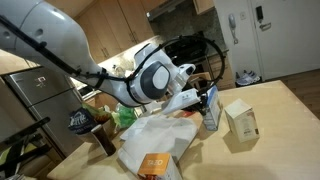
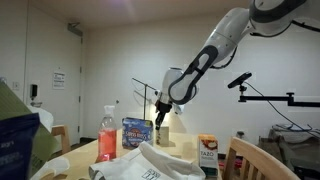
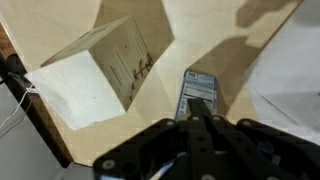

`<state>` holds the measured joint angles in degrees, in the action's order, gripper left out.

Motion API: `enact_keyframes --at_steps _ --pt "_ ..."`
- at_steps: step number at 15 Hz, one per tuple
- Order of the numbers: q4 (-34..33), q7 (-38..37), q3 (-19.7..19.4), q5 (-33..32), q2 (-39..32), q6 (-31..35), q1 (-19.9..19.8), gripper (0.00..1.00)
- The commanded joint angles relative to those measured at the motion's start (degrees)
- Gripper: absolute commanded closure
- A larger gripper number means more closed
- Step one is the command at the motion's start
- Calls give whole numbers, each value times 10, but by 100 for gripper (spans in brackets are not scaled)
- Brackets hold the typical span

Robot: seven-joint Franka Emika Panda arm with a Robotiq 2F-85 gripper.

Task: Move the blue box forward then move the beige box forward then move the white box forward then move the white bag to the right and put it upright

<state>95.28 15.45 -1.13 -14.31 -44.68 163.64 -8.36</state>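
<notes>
The blue box (image 1: 211,108) stands upright on the wooden table (image 1: 285,110), also seen as the blue box (image 2: 134,133) and from above as the blue box (image 3: 198,88). My gripper (image 1: 198,98) is shut with nothing between its fingers, its tips right at the box's top; in the wrist view the gripper (image 3: 198,106) overlaps the box's near end. The beige box (image 1: 240,120) stands just beside it, the beige box (image 3: 95,70) in the wrist view. The white bag (image 1: 155,140) lies slumped nearby. The white box (image 2: 208,150) shows its orange face.
A green bag (image 1: 123,116) and a dark cup (image 1: 82,122) sit behind the white bag. A red bottle (image 2: 107,135) stands near the blue box. A wooden chair back (image 2: 262,158) rises at the table's edge. Bare tabletop stretches past the beige box.
</notes>
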Motion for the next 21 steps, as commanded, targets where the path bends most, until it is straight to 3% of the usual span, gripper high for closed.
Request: enact_keyframes --at_steps 1,8,21 --pt "-4 2 -4 7 -6 14 4 100" --pt "-42 2 -6 5 -29 38 11 100" --pt "-191 -1 -9 8 -120 23 19 100"
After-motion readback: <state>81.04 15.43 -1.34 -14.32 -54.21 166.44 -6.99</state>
